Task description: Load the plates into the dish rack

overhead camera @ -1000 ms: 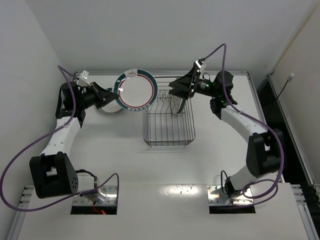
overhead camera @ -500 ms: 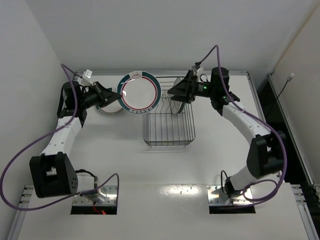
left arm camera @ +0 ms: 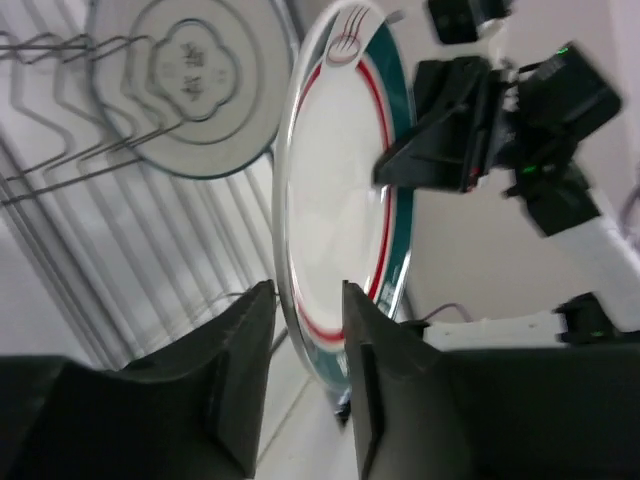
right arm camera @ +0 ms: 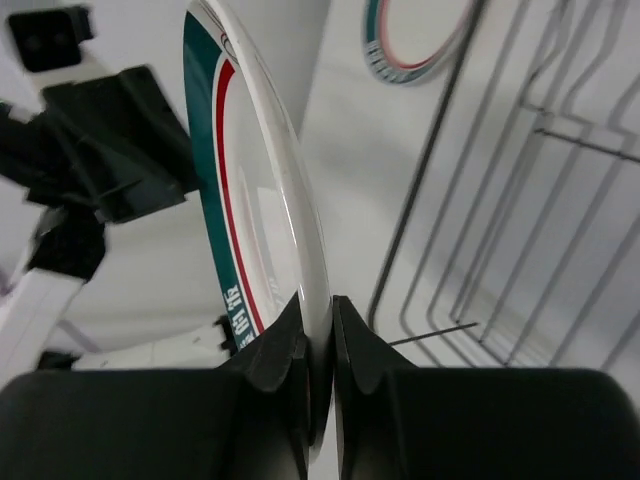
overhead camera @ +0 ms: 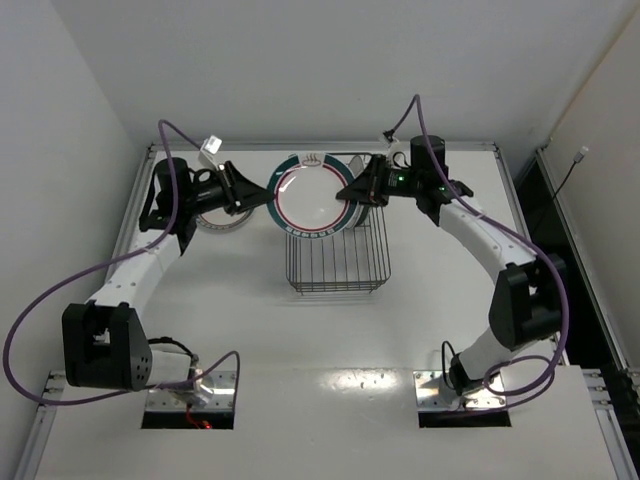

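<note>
1. Holds a banded plate [overhead camera: 312, 195] upright, on edge, over the far left end of the dish rack [overhead camera: 335, 262], face turned toward the near side.
2. Clenches the right gripper [right arm camera: 317, 305] on the plate's right rim, both jaws pressed flat against the edge.
3. Straddles the plate's left rim with the left gripper [left arm camera: 307, 293]; the jaws are opening to let go.
4. Has a white patterned plate [left arm camera: 190, 75] standing on edge among the rack's tines.
5. Has a second banded plate [right arm camera: 420, 40] lying flat on the table [overhead camera: 250, 330], left of the rack, under the left arm.
</note>
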Tool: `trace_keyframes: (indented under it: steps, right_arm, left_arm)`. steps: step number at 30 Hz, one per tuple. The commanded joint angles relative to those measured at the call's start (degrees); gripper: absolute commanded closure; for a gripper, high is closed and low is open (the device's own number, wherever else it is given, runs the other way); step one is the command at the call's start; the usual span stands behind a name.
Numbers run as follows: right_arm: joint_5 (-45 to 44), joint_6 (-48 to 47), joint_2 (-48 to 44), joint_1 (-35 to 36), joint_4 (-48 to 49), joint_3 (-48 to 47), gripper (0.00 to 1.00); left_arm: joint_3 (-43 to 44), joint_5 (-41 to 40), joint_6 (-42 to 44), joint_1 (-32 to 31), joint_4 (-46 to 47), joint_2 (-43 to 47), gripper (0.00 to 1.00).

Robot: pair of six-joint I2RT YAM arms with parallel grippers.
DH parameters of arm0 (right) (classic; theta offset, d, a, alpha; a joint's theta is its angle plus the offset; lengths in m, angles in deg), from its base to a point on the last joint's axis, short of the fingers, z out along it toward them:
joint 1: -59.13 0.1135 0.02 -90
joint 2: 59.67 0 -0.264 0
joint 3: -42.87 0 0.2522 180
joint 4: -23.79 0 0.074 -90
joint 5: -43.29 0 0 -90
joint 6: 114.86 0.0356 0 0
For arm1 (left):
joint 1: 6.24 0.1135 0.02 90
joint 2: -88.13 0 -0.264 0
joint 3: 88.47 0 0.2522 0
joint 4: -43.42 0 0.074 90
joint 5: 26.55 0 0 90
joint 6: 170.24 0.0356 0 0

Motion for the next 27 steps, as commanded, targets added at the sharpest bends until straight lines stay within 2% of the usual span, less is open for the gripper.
trace_keyframes:
  steps: [1,2,3,4,5,6,8,9,14,19,22,27]
  right_arm:
    - [-11.66,-5.53,-3.42,-0.45,-6.23,-6.10,1.00]
    - [-15.70,-7.81,-4.22,-0.45,-10.18,-10.19,1.00]
    - [-24.09,-10.10,-5.44,0.68,-16.74,-12.23,1.00]
    - [-28.01,-13.60,-5.46,1.47,-19.16,-14.16,1.00]
    - [-36.57,-14.85,-6.07,2.44,-21.62,-17.58,1.00]
    - [-41.97,-15.82,-6.07,3.40,-27.65,-19.70,1.00]
    - [-55.56,-18.19,-4.41,6.92,-32.78,-25.66,1.00]
    - [-58.60,-19.16,-3.71,8.06,-34.98,-27.09,1.00]
    - [-76.69,-25.22,5.95,15.18,-44.13,-41.85,1.00]
    - [-87.96,-29.54,16.24,18.96,-48.53,-52.04,1.00]
    - [-92.10,-30.95,18.97,19.67,-48.54,-53.20,1.00]
    - [-92.65,-31.04,22.40,19.67,-48.54,-52.16,1.00]
  left_arm:
    - [3.12,-0.20,7.61,3.16,-10.10,-0.35,0.66]
    - [4.34,-2.92,11.88,6.12,-13.88,0.70,0.54]
    - [4.96,-10.25,14.18,7.45,-17.75,2.01,0.31]
    - [5.75,-15.03,16.21,8.42,-25.88,2.03,0.23]
    - [7.50,-20.21,19.10,9.82,-29.52,2.64,0.15]
    - [7.51,-30.44,19.82,9.84,-32.52,2.64,0.13]
    - [7.51,-38.42,19.83,11.15,-38.14,2.64,0.12]
    - [6.73,-41.41,20.61,12.37,-38.17,2.64,0.10]
    - [3.65,-46.62,20.62,13.00,-39.23,2.11,0.10]
    - [2.42,-48.91,21.76,13.00,-39.76,2.11,0.10]
    - [2.42,-48.39,21.76,13.00,-39.76,1.59,0.10]
    - [2.94,-48.38,21.76,13.00,-40.90,0.97,0.10]
